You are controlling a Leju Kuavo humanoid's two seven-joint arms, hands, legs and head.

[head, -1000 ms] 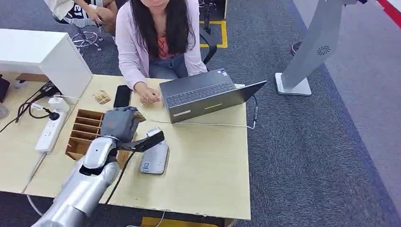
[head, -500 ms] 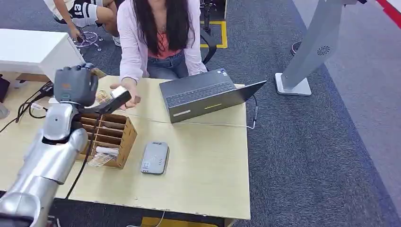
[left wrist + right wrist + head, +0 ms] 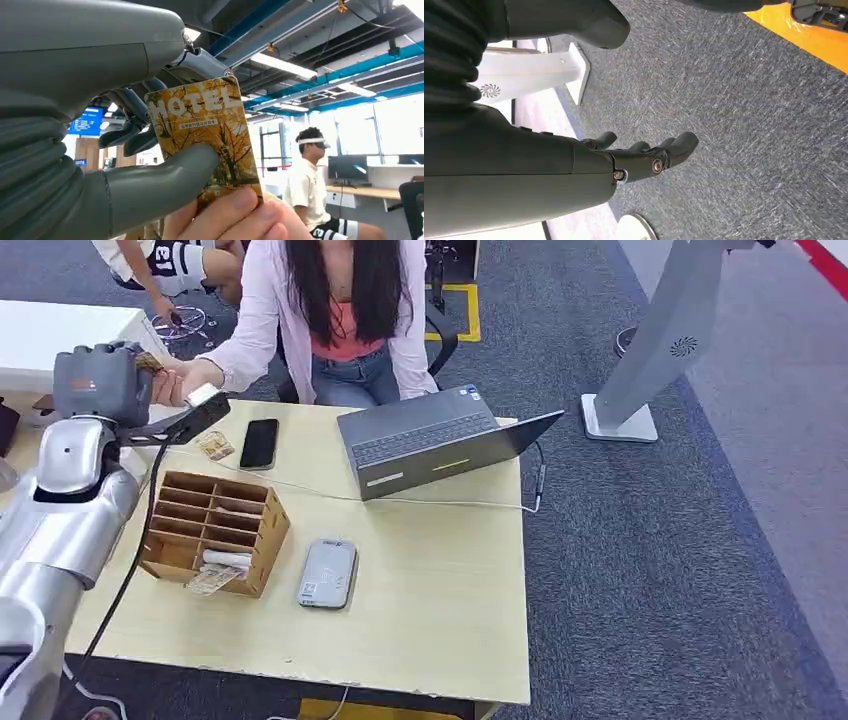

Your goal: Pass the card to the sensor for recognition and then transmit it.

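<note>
1. Golden-yellow autumn foliage covers the card, which the left robot hand pinches between its thick grey thumb and the darker fingers behind it.
2. "HOTEL" runs in pale letters across the card; the smaller line of print beneath it is too fine to read.
3. A person's hand holds the card's far edge and covers that corner, so both hands are on it.
4. From the head view the left robot hand is raised beyond the bench's back left corner, meeting the person's hand; the card itself is nearly hidden there.
5. The grey sensor lies flat on the bench beside a wooden slotted box; its small label cannot be read.
6. An open laptop and a dark phone sit farther back.
7. The right robot hand hangs over grey carpet, fingers loosely curled and apart, holding nothing.
</note>
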